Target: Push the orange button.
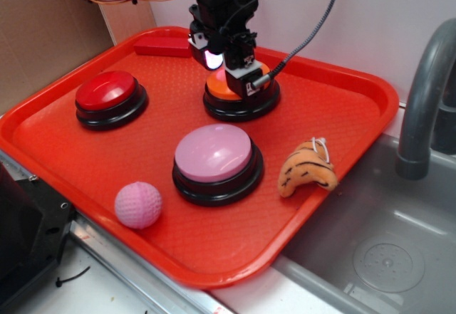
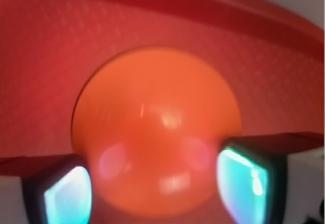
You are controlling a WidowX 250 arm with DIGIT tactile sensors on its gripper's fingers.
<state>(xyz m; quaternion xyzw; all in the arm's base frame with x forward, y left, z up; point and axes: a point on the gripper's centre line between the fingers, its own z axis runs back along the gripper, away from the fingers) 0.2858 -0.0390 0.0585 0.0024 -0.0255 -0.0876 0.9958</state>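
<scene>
The orange button has a glossy orange dome on a black round base and sits at the back middle of the red tray. My gripper is right on top of it, pointing down, and hides most of the cap. In the wrist view the orange dome fills the middle, very close and blurred. My gripper is open, with one fingertip at the left of the dome and the other at the right. Whether the tips touch the cap cannot be told.
A red-capped button sits at the tray's left. A larger pink-capped button sits in front. A pink ball, a striped plush toy and a red block are on the tray. A sink and faucet are at the right.
</scene>
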